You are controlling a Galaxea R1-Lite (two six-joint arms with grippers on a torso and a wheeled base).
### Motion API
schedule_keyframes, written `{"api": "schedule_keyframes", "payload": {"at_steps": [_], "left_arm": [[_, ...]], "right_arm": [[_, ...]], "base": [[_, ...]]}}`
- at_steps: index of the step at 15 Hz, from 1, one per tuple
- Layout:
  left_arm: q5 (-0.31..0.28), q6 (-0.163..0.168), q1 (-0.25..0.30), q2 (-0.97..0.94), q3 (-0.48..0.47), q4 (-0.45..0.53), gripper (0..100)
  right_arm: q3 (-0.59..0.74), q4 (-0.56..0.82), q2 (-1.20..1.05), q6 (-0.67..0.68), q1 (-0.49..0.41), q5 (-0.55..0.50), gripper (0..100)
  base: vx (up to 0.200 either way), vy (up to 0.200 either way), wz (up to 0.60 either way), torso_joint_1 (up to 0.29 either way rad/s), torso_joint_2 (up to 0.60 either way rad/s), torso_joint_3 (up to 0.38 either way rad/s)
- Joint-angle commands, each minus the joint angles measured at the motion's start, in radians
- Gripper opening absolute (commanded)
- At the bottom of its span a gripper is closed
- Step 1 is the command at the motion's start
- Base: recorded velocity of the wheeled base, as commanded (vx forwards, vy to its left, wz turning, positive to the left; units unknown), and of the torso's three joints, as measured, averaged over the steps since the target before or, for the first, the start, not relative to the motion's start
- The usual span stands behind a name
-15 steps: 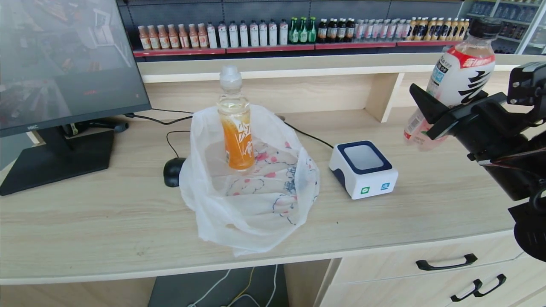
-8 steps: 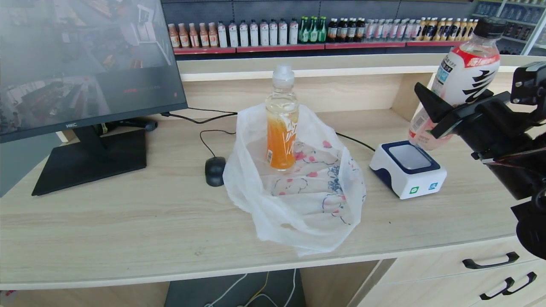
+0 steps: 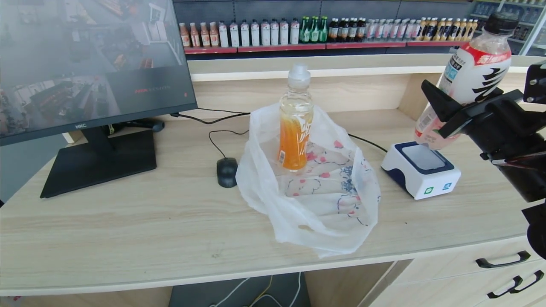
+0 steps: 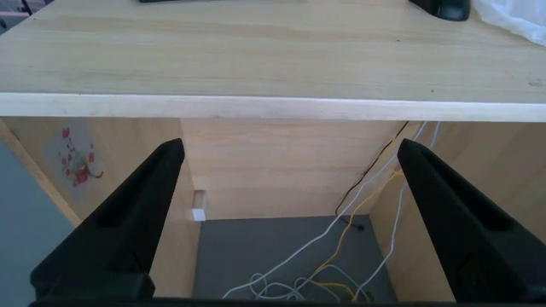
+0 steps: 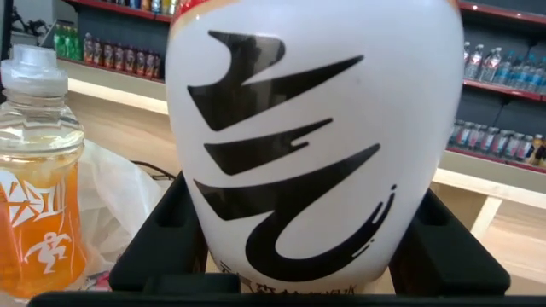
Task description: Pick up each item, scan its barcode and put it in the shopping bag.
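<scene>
White-labelled bottle (image 3: 473, 68), pinched by the right end effector (image 3: 467, 100), hangs tilted over the scanner (image 3: 420, 168), right side of the tabletop (image 3: 128, 230). Best now: carry it left to the shopping bag, let go there. Shopping bag (image 3: 324, 213) sits left of the scanner. Left end effector (image 4: 290, 213) spread, below the near edge.

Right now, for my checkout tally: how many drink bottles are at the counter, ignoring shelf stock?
2. The orange drink bottle stands upright in the shopping bag; the white-labelled bottle is held tilted in the right end effector near the scanner. None seems hidden.
</scene>
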Motion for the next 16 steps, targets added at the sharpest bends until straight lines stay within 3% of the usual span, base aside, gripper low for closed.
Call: {"api": "schedule_keyframes", "payload": {"at_steps": [1,5,11,16], "left_arm": [[0.001,0.000,0.000,0.000,0.000,-0.002,100],[0.001,0.000,0.002,0.000,0.000,-0.002,100],[0.001,0.000,0.000,0.000,0.000,-0.002,100],[0.000,0.000,0.000,0.000,0.000,-0.002,100]], "right_arm": [[0.002,-0.003,-0.004,0.018,0.034,0.000,0],[0.006,-0.003,0.021,0.035,0.125,0.002,0],[-0.006,-0.003,0.108,0.039,0.157,0.006,0],[-0.076,-0.003,0.191,0.039,0.241,0.008,0]], "base": [[0.000,0.000,0.00,0.000,0.00,0.000],[0.000,0.000,0.00,0.000,0.00,0.000],[0.000,0.000,0.00,0.000,0.00,0.000],[0.000,0.000,0.00,0.000,0.00,0.000]]}}
